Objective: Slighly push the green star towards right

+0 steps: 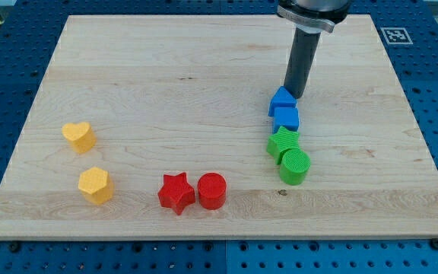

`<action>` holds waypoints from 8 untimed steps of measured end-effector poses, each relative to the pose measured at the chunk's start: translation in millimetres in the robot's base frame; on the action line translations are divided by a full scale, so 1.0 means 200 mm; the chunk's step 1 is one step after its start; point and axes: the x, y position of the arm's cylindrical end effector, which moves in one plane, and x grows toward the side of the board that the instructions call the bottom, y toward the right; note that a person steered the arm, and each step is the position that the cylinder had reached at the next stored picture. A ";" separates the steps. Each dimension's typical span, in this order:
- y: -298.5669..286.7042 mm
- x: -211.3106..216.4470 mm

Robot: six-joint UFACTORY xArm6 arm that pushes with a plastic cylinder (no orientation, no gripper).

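A pale wooden board (204,91) with visible grain rests on a blue perforated table (6,61). Eight matte blocks: two yellow, two red, two blue, two green. The green star (283,142) lies right of centre, touching the green cylinder (294,166). My tip (294,96), fingerless, sits beside the upper blue block (281,100).

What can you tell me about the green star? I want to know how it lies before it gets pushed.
The green star is a small, matte, plastic-looking block with blunt points, lying flat on the wooden board at the view's right of centre. A blue block touches its upper side and the green cylinder presses against its lower right. My tip is apart from it, above the blue blocks.
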 end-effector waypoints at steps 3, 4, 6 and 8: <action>-0.21 -0.23; -0.40 -0.16; -0.54 0.35; -0.54 0.54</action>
